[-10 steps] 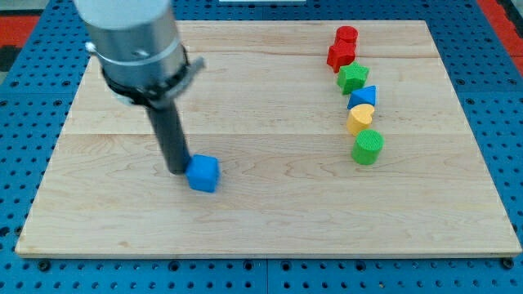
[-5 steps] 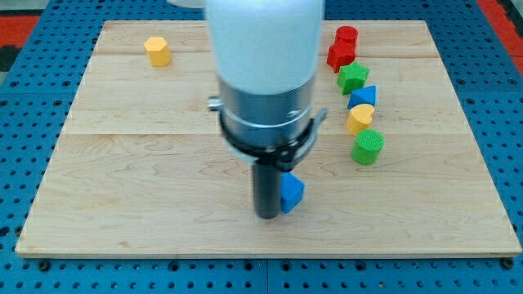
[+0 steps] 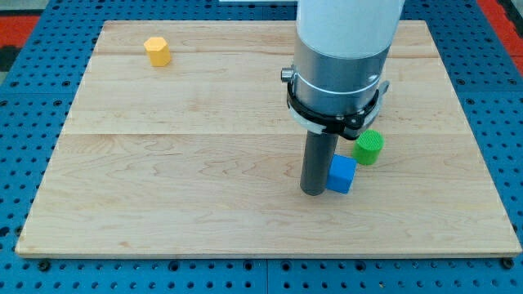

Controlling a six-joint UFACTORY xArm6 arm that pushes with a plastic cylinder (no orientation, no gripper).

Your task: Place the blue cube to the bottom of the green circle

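Note:
The blue cube (image 3: 341,174) lies on the wooden board (image 3: 163,163), right of centre. The green circle, a short green cylinder (image 3: 369,147), stands just up and to the right of the cube, a small gap between them. My tip (image 3: 312,191) is down on the board, touching the cube's left side. The arm's wide body hides the board above the tip and the blocks that stood above the green circle.
A yellow hexagon block (image 3: 158,51) stands near the board's top left. The board's bottom edge (image 3: 261,249) runs below the cube. Blue pegboard (image 3: 24,106) surrounds the board.
My tip has pushed the blue cube to the right across the lower half of the board, from left of centre to just below-left of the green circle. The arm now covers the right-hand column of blocks.

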